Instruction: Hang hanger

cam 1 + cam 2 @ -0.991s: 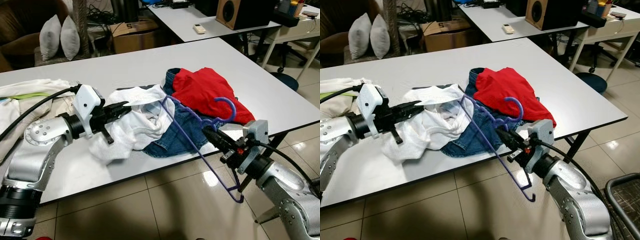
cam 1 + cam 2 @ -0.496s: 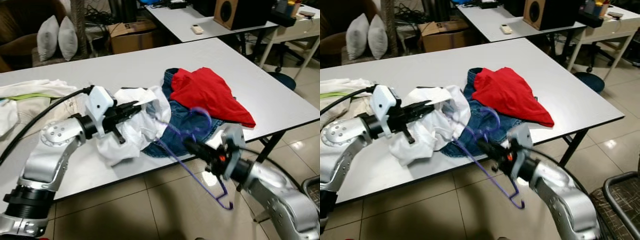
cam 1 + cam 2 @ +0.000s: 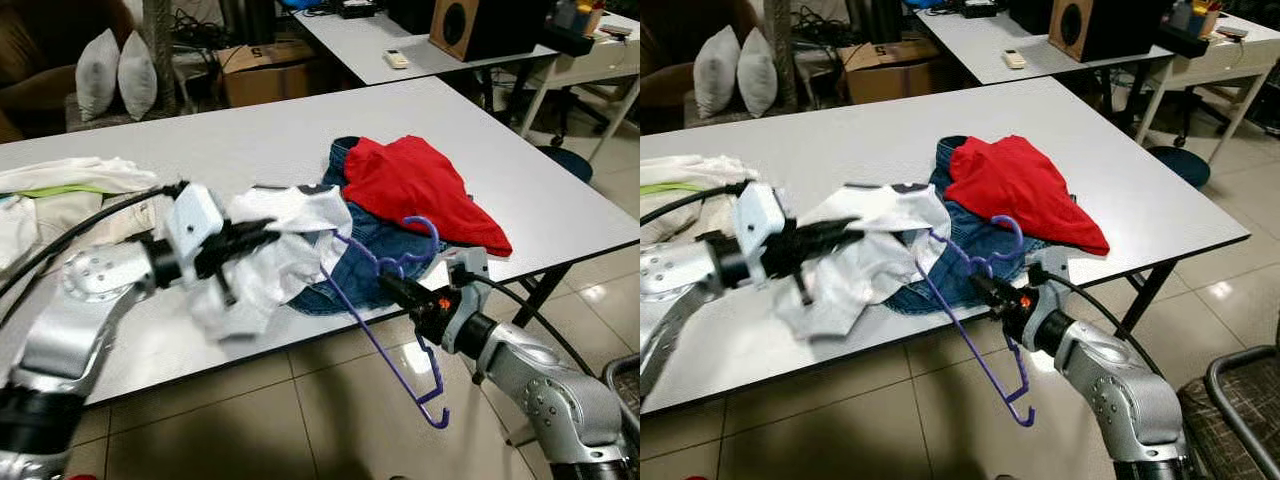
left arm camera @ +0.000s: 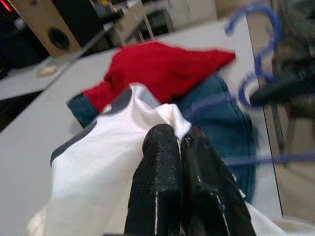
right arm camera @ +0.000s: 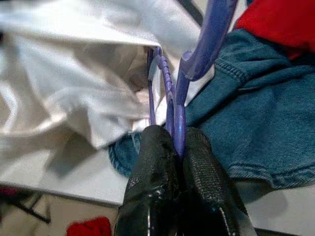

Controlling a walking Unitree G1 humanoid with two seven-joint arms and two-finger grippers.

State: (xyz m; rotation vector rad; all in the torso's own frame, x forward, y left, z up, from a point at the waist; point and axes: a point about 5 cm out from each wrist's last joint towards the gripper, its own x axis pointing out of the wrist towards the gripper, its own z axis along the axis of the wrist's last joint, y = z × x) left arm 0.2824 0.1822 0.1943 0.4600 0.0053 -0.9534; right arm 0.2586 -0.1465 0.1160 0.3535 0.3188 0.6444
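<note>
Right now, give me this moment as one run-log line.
left hand: shut on white shirt | right hand: shut on purple hanger | hanger end inside shirt | jeans, red garment on table

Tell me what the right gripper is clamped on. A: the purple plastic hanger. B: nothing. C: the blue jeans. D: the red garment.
A: the right gripper has its jaws closed on the neck of the purple plastic hanger, which it holds off the edge of the white table, while the left gripper pinches the white shirt.
</note>
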